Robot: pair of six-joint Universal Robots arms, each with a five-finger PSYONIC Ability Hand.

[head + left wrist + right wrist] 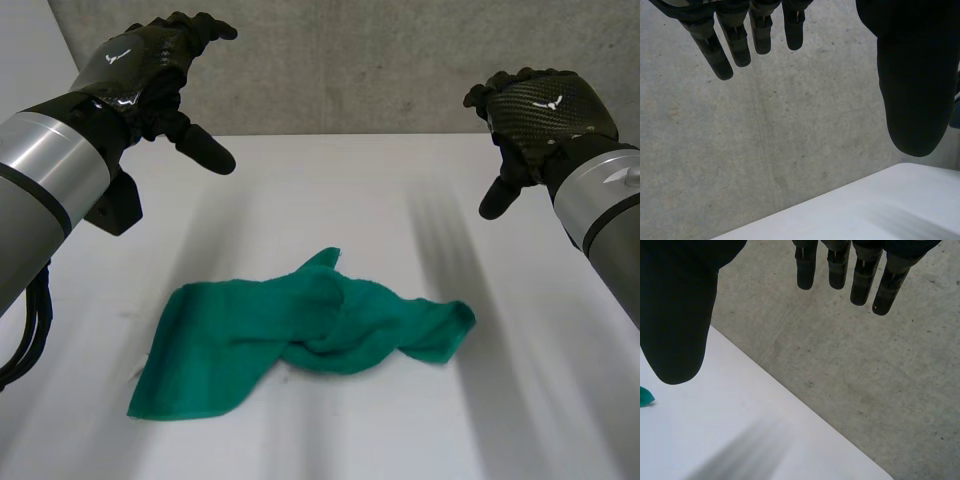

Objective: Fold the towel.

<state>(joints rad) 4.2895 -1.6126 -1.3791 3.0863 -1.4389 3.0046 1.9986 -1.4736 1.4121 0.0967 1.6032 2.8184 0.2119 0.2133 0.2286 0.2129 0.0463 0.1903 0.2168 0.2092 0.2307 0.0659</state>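
Overall: a green towel (300, 335) lies crumpled on the white surface (330, 180), with both hands held up above the surface and well apart from the towel.
Towel place: around the middle of the surface in the head view, between the two arms and nearer the camera than either hand; nothing touches it.
Towel shape: its left part is spread fairly flat and ends in a corner at the near left. The middle is bunched into folds, one corner pokes toward the far side, and the right end runs out as a narrower flap.
Left hand (150, 65): raised over the far left of the surface, its back turned upward, at the end of the grey left arm (45, 170).
Left fingers (720, 50): released, straight and slightly spread in the left wrist view, with the thumb (912, 80) set well apart; they grasp nothing.
Right hand (545, 110): raised over the far right of the surface, at the end of the right arm (600, 200).
Right fingers (860, 275): released too, straight and side by side, with the thumb (675, 315) apart from them and nothing between.
Towel tip: in the right wrist view a small green tip lies on the surface just beside the thumb's end.
Backdrop: a grey concrete wall (350, 60) rises behind the far edge of the surface.
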